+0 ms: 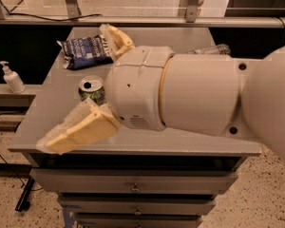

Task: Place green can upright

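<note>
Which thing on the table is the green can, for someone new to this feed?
On the grey table, look at the left half, just in front of the dark blue snack bag. The green can stands there upright, inside the span of the open gripper. It is the only small green cylinder with a silver top; the clear bottle lies far right.

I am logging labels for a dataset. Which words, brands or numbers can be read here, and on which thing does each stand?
No text can be read.
On the blue bag: white print, too blurred.
On the green can: markings, too small.
On the pump bottle and the clear bottle: no legible label.
On the tool, open on either side of the green can: no text.
</note>
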`<state>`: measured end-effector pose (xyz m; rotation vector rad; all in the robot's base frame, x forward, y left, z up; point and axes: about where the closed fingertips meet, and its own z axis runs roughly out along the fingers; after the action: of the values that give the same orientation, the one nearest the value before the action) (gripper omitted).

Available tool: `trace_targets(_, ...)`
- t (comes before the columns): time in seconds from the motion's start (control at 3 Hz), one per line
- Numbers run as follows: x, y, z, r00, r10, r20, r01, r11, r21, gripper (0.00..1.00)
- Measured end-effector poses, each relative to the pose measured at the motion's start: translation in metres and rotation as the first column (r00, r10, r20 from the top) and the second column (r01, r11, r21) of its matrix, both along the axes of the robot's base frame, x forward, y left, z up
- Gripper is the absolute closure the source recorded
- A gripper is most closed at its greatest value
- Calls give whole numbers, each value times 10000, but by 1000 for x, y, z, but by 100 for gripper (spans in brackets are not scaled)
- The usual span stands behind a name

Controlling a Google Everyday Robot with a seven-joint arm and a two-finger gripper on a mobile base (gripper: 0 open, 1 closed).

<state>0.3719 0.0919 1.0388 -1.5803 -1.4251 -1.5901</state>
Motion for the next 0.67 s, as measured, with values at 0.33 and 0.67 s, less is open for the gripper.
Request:
trace_targets(0.33, 10, -29, 14, 9986, 13, 531, -1, 9997, -237, 0)
trace_targets(0.67, 20, -85, 47, 9894, -249, 1433, 351, 9970, -688, 0)
